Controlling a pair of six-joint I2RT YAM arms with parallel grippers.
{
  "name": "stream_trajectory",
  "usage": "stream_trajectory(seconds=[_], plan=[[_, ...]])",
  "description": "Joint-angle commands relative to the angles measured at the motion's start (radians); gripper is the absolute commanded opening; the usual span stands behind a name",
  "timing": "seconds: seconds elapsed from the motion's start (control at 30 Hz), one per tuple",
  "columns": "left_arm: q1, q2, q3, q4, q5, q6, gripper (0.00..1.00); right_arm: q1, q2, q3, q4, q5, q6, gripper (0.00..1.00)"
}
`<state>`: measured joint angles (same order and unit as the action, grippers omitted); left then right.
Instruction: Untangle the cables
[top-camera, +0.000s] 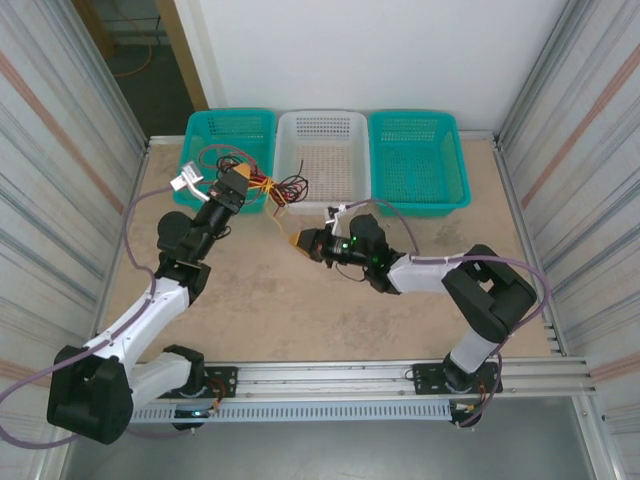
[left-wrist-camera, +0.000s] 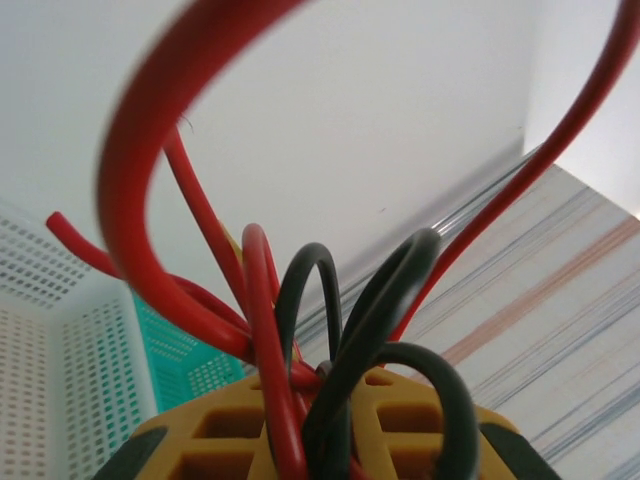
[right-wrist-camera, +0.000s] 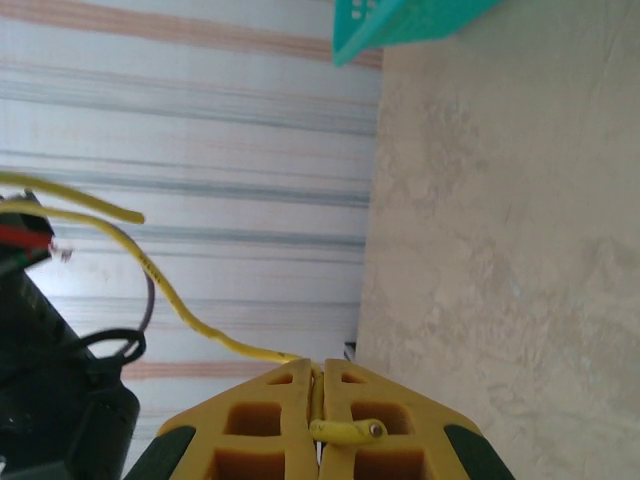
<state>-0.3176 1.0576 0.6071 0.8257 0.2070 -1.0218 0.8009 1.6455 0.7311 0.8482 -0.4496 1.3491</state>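
Two robot arms work a snarl of wires over a beige worktop (top-camera: 300, 320). The left hand (top-camera: 252, 187) is closed almost fully on a bundle of red and black cables (top-camera: 283, 190), which loop out of its grip near the front rims of the left teal basket (top-camera: 230, 128) and the white basket (top-camera: 322, 122). In the left wrist view, thick red loops (left-wrist-camera: 140, 170) and black loops (left-wrist-camera: 372, 315) pass between the hand's yellow fingers (left-wrist-camera: 225, 425) and arch upward from them.

Nearer the middle of the worktop, the right hand (top-camera: 298, 242) points left, toward the other arm. Its yellow fingers (right-wrist-camera: 250, 420) are pressed together on a yellow cable (right-wrist-camera: 180, 300). A short end of it sticks out across the finger faces, and the rest trails away to the left. A second teal basket (top-camera: 418, 130) sits at the far right of the row.
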Motion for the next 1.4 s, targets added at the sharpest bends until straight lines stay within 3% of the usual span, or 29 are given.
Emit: stream_trajectory(seconds=[0.0,0.2,0.37,0.53,0.73,0.87,1.07,1.37], plan=[[0.005,-0.034,0.022,-0.042,-0.055,0.123,0.0,0.073,-0.147,0.04,-0.114,0.066,-0.098,0.0],[0.011,-0.096,-0.056,-0.106,-0.109,0.166,0.0,0.137,-0.359,0.185,-0.502,0.194,-0.349,0.0],[0.014,-0.155,-0.015,-0.339,-0.107,0.245,0.0,0.09,-0.452,0.331,-0.768,0.239,-0.483,0.0],[0.012,-0.126,0.003,-0.368,0.029,0.26,0.0,-0.042,-0.467,0.51,-0.948,0.194,-0.571,0.0],[0.006,-0.149,-0.024,-0.406,0.101,0.272,0.0,-0.204,-0.409,0.709,-1.033,0.099,-0.612,0.0],[0.003,-0.1,0.014,-0.398,0.309,0.282,0.0,-0.283,-0.338,0.811,-1.085,0.059,-0.629,0.0],[0.003,-0.05,-0.047,-0.106,0.514,0.117,0.0,-0.415,-0.202,0.889,-1.139,-0.014,-0.628,0.0],[-0.065,0.056,0.026,0.23,0.59,-0.091,0.0,-0.487,-0.023,0.885,-1.093,-0.073,-0.604,0.0]])
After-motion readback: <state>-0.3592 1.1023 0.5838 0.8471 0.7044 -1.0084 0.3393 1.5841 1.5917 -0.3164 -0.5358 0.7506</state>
